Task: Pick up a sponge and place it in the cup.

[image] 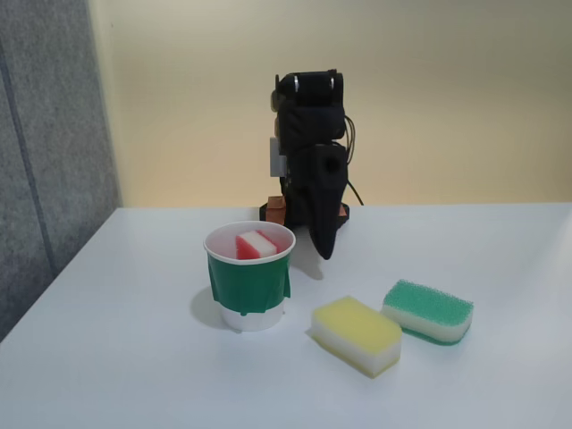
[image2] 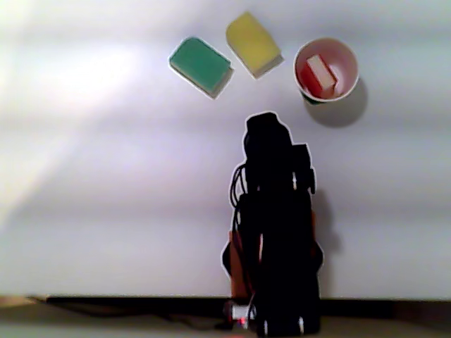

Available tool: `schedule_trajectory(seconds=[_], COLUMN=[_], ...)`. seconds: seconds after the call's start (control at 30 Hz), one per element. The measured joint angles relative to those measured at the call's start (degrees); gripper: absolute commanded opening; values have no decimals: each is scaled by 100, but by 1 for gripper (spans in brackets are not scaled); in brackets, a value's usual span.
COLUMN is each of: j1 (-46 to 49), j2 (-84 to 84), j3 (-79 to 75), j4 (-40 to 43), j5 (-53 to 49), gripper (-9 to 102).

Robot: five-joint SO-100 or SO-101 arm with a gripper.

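Sitting tilted inside the cup (image: pixel 249 279), the sponge (image: pixel 253 244) is showing its red and white layers above the rim. In the fixed view the cup is standing toward the table's (image: pixel 134 375) left side, with a yellow sponge (image: pixel 356 333) and a green sponge (image: pixel 428 310) lying nearer the right edge. Behind them the gripper (image: pixel 326 250) is folded down, pointing at the table; can't tell how the jaws are standing.

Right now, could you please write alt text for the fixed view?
A red-and-white sponge sits inside a white cup with a green band on a white table. A yellow sponge and a green sponge lie to its right; behind, the black arm is folded, claw pointing down.
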Motion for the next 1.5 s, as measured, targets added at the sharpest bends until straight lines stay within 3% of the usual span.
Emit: schedule_trajectory(seconds=[0.23, 0.87, 1.2, 1.5], j1=[-114, -132, -264, -211], j2=[9, 9, 9, 9], j3=[-9, -9, -9, -18], j4=[527, 536, 677, 668], j5=[0, 123, 2021, 2162], gripper=[0, 0, 0, 0])
